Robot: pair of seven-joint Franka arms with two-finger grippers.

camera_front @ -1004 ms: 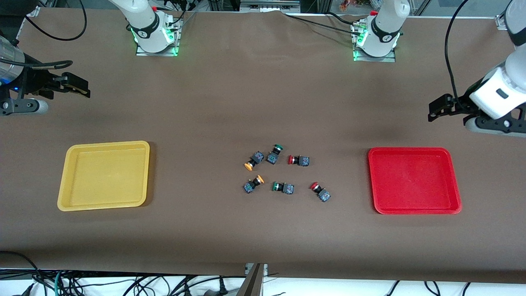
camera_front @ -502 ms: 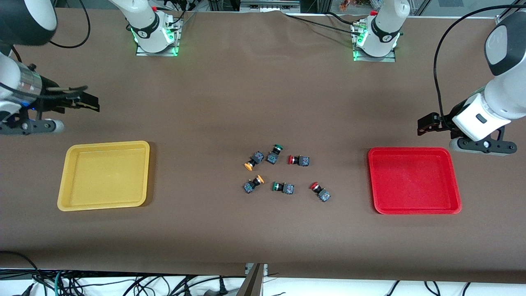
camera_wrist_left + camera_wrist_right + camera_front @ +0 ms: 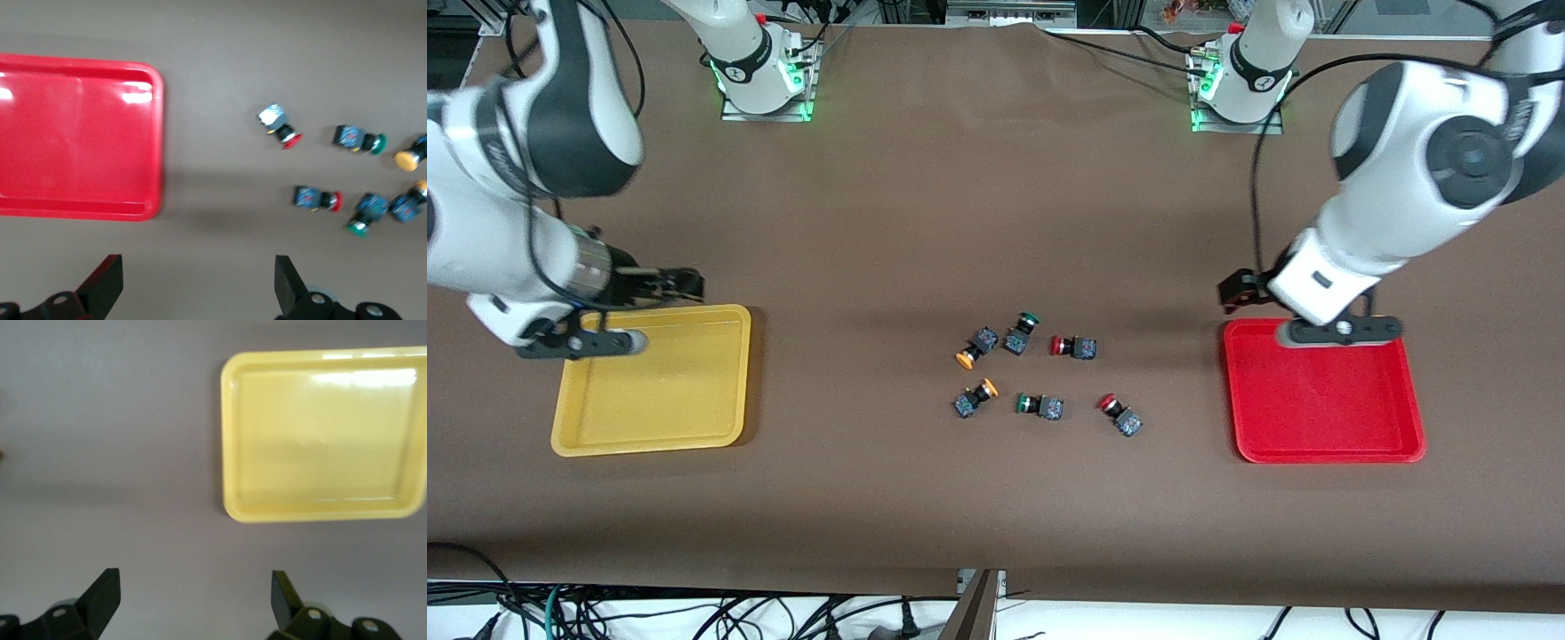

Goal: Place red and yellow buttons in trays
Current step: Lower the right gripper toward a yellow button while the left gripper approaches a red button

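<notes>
Even overhead light, soft shadows on the brown table (image 3: 996, 222). Glare patches on red tray (image 3: 137, 95) and yellow tray (image 3: 363, 379). Both wrist views soft; arms motion-blurred in front view.

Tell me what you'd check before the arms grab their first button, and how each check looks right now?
1. Left gripper open, nothing held, by the red tray: ok.
2. Right gripper open, nothing held, by the yellow tray: ok.
3. Both trays free of buttons: ok.
4. Red buttons and yellow buttons lie loose on the table: ok.
5. Green buttons well apart from them: not ok, one sits against a yellow button.
</notes>
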